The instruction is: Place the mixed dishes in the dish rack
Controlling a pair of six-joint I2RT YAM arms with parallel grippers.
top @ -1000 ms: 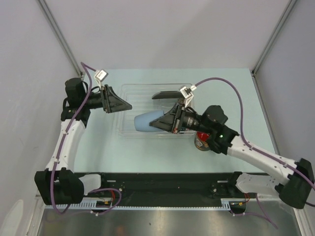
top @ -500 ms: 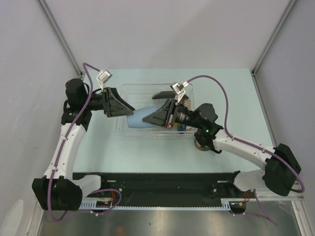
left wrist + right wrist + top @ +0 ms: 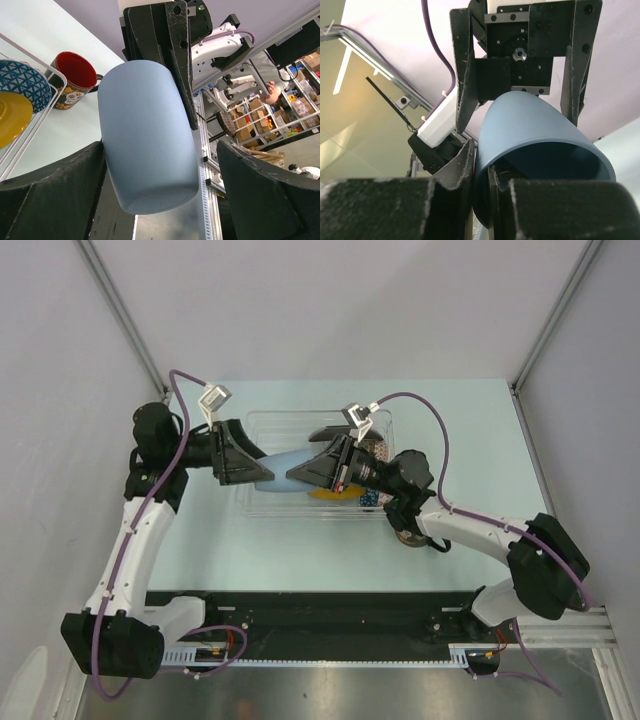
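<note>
Cup (image 3: 145,135) above rack (image 3: 290,422); mug (image 3: 75,80) right of rack.

No legible text anywhere, red-inside mug (image 3: 75,82) decals unreadable

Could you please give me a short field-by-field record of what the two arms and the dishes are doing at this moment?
right gripper: shut on the rim of the small light-blue cup, one finger inside it
left gripper: open, fingers on either side of the cup's base end
cup pose: on its side, in the air over the dish rack
in rack: yellow saucer, blue patterned bowl, black plate
outside rack: red-inside mug, upright on the table
likely stage: a handover from right to left
</note>
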